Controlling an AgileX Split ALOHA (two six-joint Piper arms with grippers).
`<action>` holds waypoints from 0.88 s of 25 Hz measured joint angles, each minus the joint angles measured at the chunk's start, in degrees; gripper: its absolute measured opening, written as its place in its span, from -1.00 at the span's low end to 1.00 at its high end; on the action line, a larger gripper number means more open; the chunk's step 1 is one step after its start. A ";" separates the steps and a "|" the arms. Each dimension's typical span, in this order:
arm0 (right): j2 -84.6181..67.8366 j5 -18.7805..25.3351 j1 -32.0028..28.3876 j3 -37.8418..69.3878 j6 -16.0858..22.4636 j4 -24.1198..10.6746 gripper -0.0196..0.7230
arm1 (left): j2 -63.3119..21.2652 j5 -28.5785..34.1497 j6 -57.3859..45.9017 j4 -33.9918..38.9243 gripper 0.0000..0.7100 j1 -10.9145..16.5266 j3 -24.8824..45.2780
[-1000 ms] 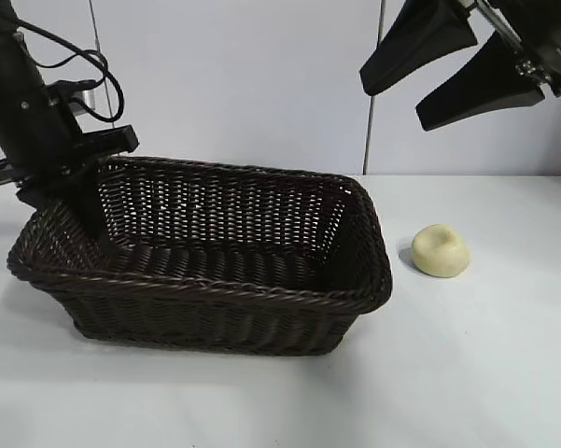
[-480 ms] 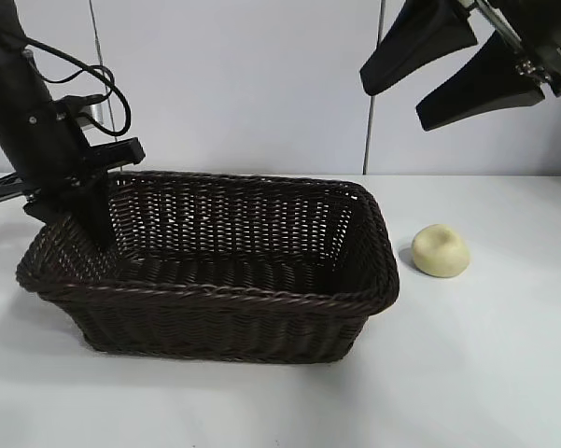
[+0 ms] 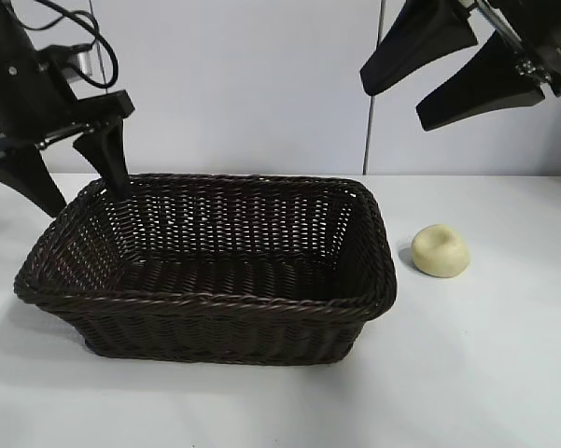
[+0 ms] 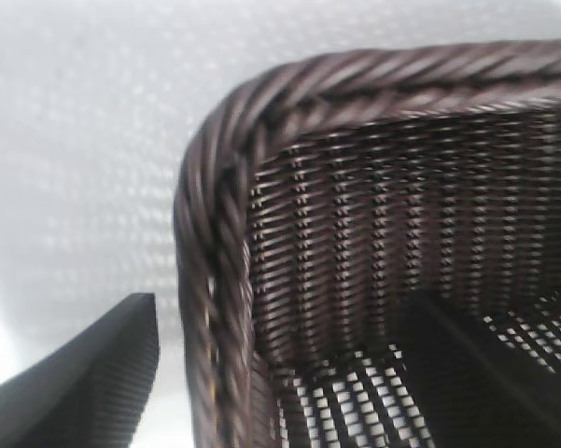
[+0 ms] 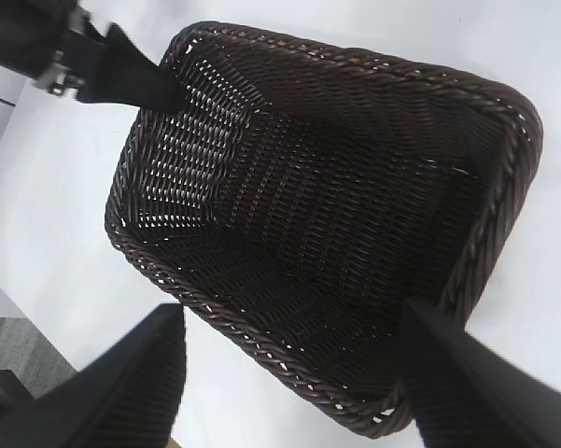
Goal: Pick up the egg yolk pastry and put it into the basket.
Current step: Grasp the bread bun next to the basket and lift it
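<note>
On bare white table (image 3: 485, 373), well below and slightly left of right gripper (image 3: 453, 70): egg yolk pastry (image 3: 440, 250), dent up, just beside right end of basket (image 3: 215, 303), not touching. Right gripper hanging high at upper right, fingers spread wide, nothing between them. Left gripper (image 3: 75, 177) above basket's far-left corner, fingers apart and straddling braided rim, one inside, one outside, empty; basket interior empty.

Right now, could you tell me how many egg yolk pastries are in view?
1: the egg yolk pastry sits on the table right of the basket; none shows inside.
</note>
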 joint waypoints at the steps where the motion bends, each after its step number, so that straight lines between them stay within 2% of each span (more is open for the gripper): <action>1: 0.00 0.00 0.00 0.00 0.00 0.00 0.34 | -0.13 0.46 -0.76 1.90 0.52 0.00 0.00; 6: 0.00 0.00 0.00 0.00 0.00 0.00 0.34 | -0.17 0.88 -3.62 9.11 0.52 1.58 0.00; 15: 0.00 0.00 0.00 0.00 0.00 0.00 0.34 | -0.17 2.67 -4.09 13.25 0.52 10.40 0.00; 22: 0.00 0.00 0.00 0.00 0.00 0.00 0.34 | -1.74 5.29 -4.27 13.13 0.52 11.03 0.00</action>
